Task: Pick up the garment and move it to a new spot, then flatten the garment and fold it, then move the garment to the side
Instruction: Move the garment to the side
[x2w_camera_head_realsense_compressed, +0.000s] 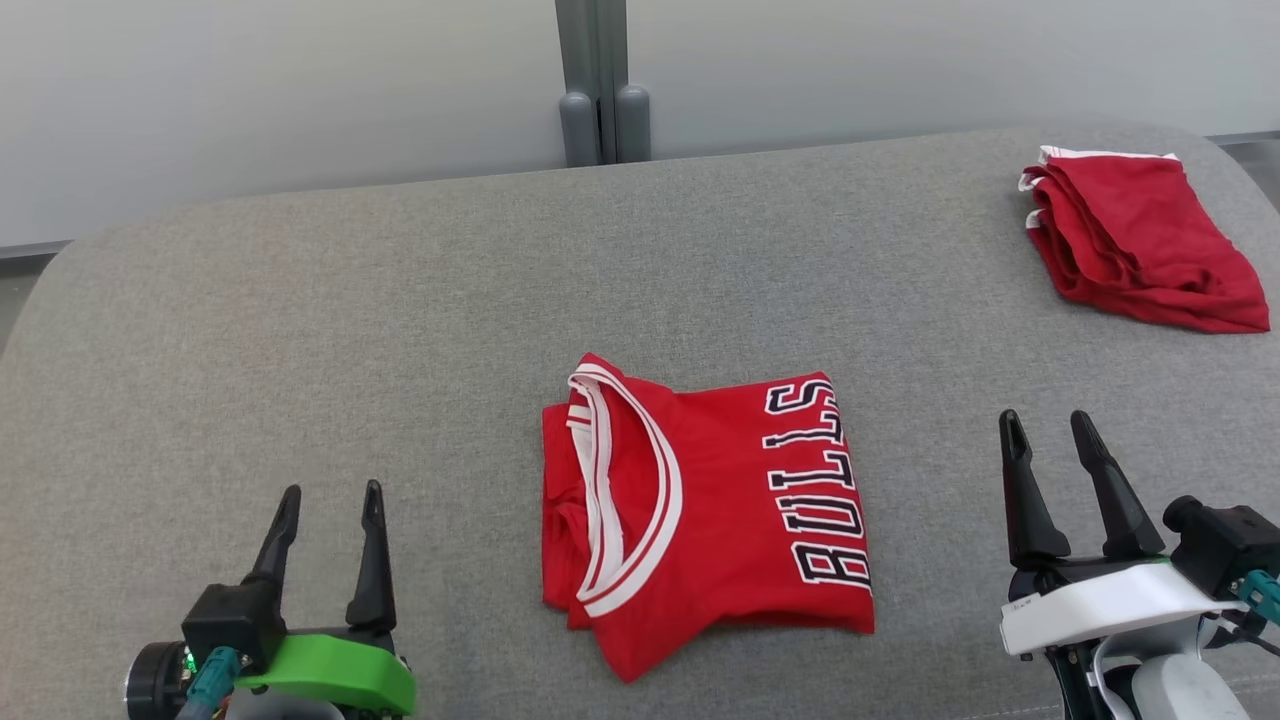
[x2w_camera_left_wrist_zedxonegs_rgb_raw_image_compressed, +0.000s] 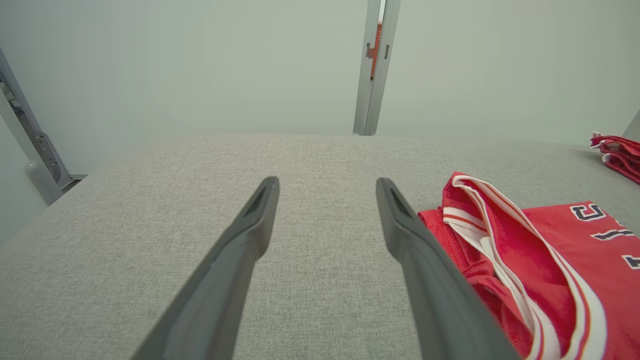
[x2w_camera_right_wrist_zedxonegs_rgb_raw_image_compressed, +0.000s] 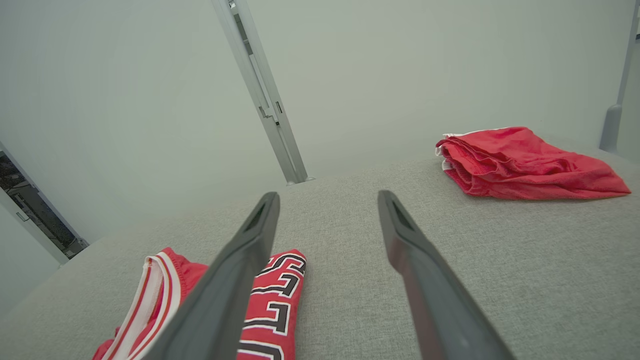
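Both claws wide open, nothing held. Left claw (x2w_camera_head_realsense_compressed: 332, 488) and right claw (x2w_camera_head_realsense_compressed: 1046, 416) sit low over the bench (x2w_camera_head_realsense_compressed: 300, 300), fingers (x2w_camera_head_realsense_compressed: 373, 560) pointing away from the robot.

Jersey (x2w_camera_head_realsense_compressed: 720, 500) lies on the bench between them, folded into a compact rectangle and touching neither claw.
- From the left claw: off to its right, neck trim edge closest, just past the right finger in the left wrist view.
- From the right claw: off to its left, BULLS lettering edge nearest, partly hidden behind the left finger in the right wrist view.

Second red garment (x2w_camera_head_realsense_compressed: 1140, 240) sits folded ahead of the right claw and a bit further right, well apart from the jersey.

My read: the fold looks done, and the remaining step is the shift to the side. To do it clean:
- Come in on both short edges together.
- Get the lower fingers under the whole stack, not just the top layer, and pinch all layers.
- Lift low and level, and move both claws in sync so the fold doesn't open.

The fabric looks thin and slick, so layers will likely slide. The corner poking out on the robot's side, nearer the left claw, may droop. Set down without overlapping the other red piece, and let go only once it's flat.
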